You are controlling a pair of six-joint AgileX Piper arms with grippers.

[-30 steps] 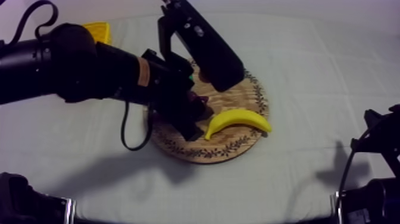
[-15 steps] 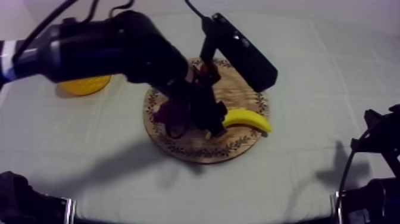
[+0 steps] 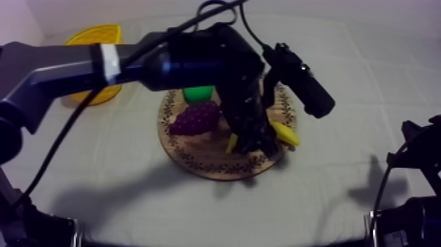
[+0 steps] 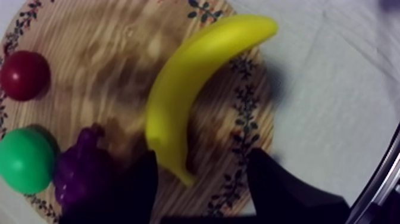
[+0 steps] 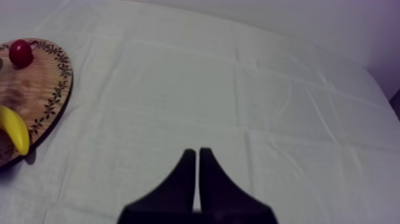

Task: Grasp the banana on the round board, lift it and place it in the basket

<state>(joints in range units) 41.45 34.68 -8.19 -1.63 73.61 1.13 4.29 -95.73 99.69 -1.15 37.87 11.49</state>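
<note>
Currently the left gripper (image 4: pixel 202 156) hangs over the wooden board (image 3: pixel 197 157). Its fingers (image 4: pixel 271 184) stand apart, with nothing clamped between them. The banana (image 4: pixel 190 89) lies flat on the board, on the side toward the right arm, and its far end reaches over the patterned rim.

Key relation: in the left wrist view, only the near tip of the banana lies between the two fingers. The rest of the fruit runs ahead of the fingertips. Its long axis slants away from the gripper toward the rim, so the closing line crosses that axis at an angle, not along it. Judged from this, a grasp on the thicker middle would call for a short advance along the banana before closing.

The bunch of grapes (image 4: pixel 83 176) sits just beside one finger, with the green fruit (image 4: pixel 24 161) and the small red fruit (image 4: pixel 24 74) beyond it. A closing finger could brush the grapes.

The right gripper (image 5: pixel 196 161) rests well apart from the board with its fingers together, so the left arm is the nearer one. The yellow basket (image 3: pixel 95 39) stands at the far left of the desk (image 3: pixel 367 79), well apart from the board.
</note>
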